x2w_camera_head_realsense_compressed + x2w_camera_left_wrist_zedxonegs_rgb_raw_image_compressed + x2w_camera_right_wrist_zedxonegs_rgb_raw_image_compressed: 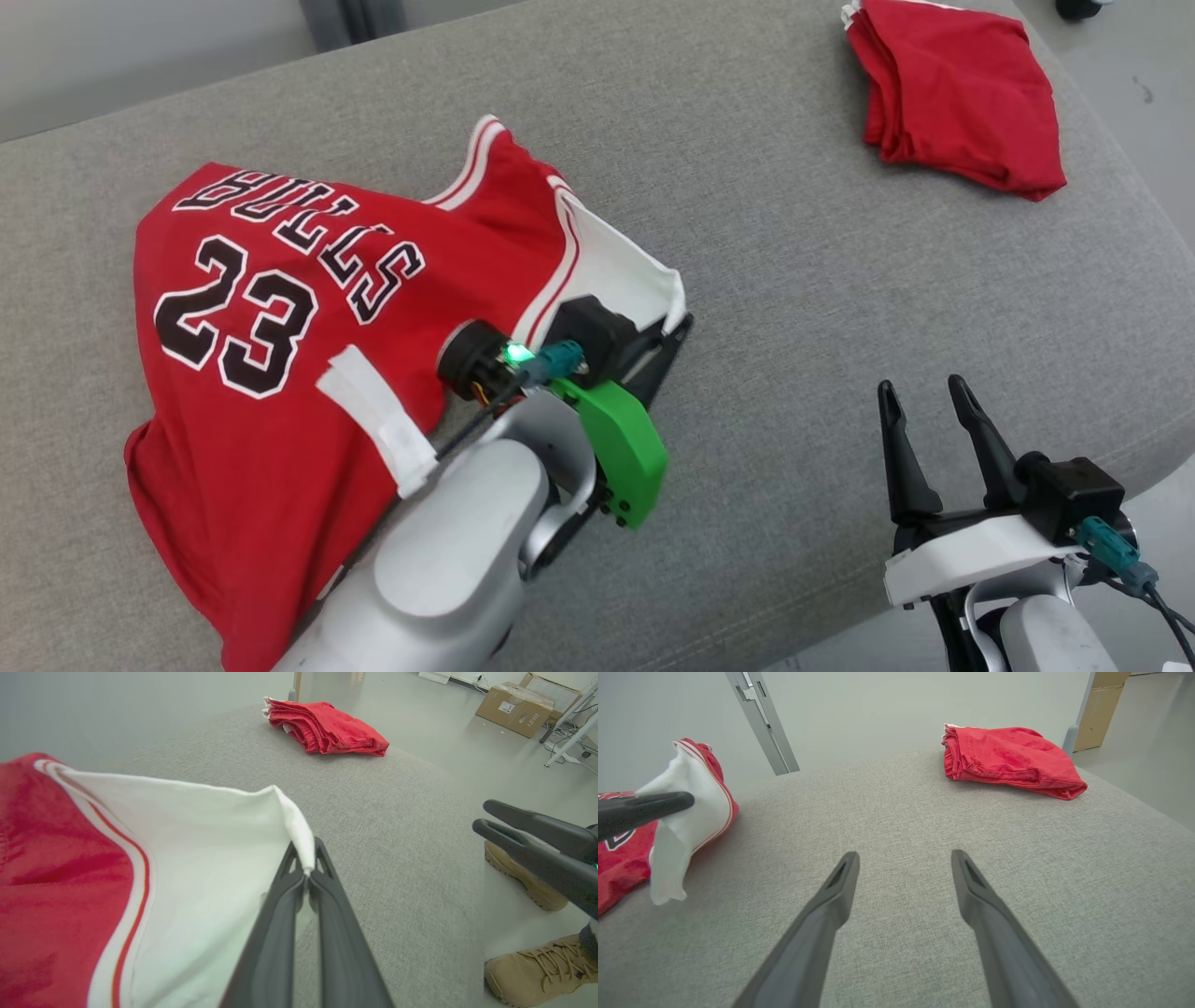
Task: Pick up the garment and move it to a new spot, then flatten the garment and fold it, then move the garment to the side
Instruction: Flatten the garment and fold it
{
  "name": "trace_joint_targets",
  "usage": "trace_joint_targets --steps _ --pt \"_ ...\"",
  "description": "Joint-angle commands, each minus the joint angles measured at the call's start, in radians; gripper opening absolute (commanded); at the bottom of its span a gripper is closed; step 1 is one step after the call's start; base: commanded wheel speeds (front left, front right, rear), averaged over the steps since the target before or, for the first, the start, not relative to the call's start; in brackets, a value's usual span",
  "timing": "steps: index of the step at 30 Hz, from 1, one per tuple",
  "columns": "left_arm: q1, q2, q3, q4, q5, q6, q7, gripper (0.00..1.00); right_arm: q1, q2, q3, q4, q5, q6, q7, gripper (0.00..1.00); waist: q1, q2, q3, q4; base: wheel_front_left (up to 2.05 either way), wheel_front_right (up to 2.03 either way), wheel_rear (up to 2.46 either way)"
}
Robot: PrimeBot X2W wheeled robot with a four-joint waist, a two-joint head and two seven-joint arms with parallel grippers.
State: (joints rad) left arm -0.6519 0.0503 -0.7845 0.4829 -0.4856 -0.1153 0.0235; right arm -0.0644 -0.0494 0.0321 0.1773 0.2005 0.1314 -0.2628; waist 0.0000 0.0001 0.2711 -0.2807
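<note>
Garment: your red jersey (280, 308), lettered BULLS with the number 23, lies rumpled and printed side up on the left part of the grey cushion (794, 280).
Lifted part: at the jersey's right edge you see one corner turned up to show its white inner side, raised off the cushion beside the red-and-white trim.
Left gripper: your left gripper (307, 858) is clamped tight on that white edge; in the left wrist view the two dark fingers meet with the cloth pinched between their tips.
Left arm: in the head view its pale forearm crosses the jersey's lower right part, with a green cover (621, 448) at the wrist.
Right gripper: your right gripper (924, 387) has its fingers spread with nothing between them, over bare cushion near the front edge, well apart from the jersey.
White strip: a white strip (378, 420) is fixed to the left arm's cable, above the jersey just beside the left forearm.
Second garment: a folded red cloth (952, 93) sits at the cushion's far right corner, well apart from the jersey.
Off the cushion: the left wrist view shows you a person's tan boots (537, 970) on the floor and a cardboard box (516, 709) farther back.
</note>
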Motion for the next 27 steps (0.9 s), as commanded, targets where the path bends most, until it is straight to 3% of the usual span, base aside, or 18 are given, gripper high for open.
trace_joint_targets --steps 1,6,7,8,9,15,17,24,27 --pt "0.014 0.003 -0.028 -0.018 -0.004 -0.006 0.007 0.0 0.013 -0.002 0.0 0.002 0.011 -0.002 -0.003 1.0 0.0 -0.0001 -0.008 -0.007 0.0 0.0 0.0" --pt "0.04 0.002 -0.114 -0.084 -0.053 0.001 0.024 0.01 0.022 -0.002 -0.003 0.008 0.019 -0.002 -0.003 1.0 0.0 -0.0001 -0.022 -0.005 0.0 0.0 0.0" --pt "0.042 0.002 -0.121 -0.092 -0.058 0.008 0.02 0.36 0.024 -0.002 -0.004 0.009 0.019 -0.002 -0.003 1.0 0.0 -0.0001 -0.024 -0.003 0.0 0.0 0.0" --pt "0.043 0.003 -0.129 -0.096 -0.06 0.019 0.01 0.96 0.027 -0.002 -0.003 0.01 0.019 -0.002 -0.003 1.0 0.0 -0.0001 -0.026 0.0 0.0 0.0 0.0" --pt "0.042 0.003 -0.137 -0.097 -0.058 0.026 0.002 1.0 0.027 -0.002 0.0 0.012 0.019 -0.002 -0.003 1.0 0.0 -0.0001 -0.027 0.002 0.0 0.0 0.0" --pt "0.074 0.005 -0.126 -0.171 -0.124 0.069 -0.042 1.0 0.036 -0.002 -0.016 0.011 0.015 -0.002 -0.003 1.0 0.0 -0.0001 -0.04 0.033 0.0 0.0 0.0" --pt "0.089 0.04 -0.091 -0.202 -0.134 0.102 -0.042 1.0 0.039 -0.002 -0.023 0.011 0.012 -0.002 -0.003 1.0 0.0 -0.0001 -0.046 0.046 0.0 0.0 0.0" --pt "0.128 0.294 0.046 -0.213 -0.096 0.285 0.034 1.0 0.04 -0.002 -0.03 0.008 0.005 -0.002 -0.003 1.0 0.0 -0.0001 -0.055 0.086 0.0 0.0 0.0" --pt "0.143 0.355 0.085 -0.203 -0.109 0.322 0.062 1.0 0.041 -0.002 -0.033 0.006 0.0 -0.002 -0.003 1.0 0.0 -0.0001 -0.053 0.102 0.0 0.0 0.0"
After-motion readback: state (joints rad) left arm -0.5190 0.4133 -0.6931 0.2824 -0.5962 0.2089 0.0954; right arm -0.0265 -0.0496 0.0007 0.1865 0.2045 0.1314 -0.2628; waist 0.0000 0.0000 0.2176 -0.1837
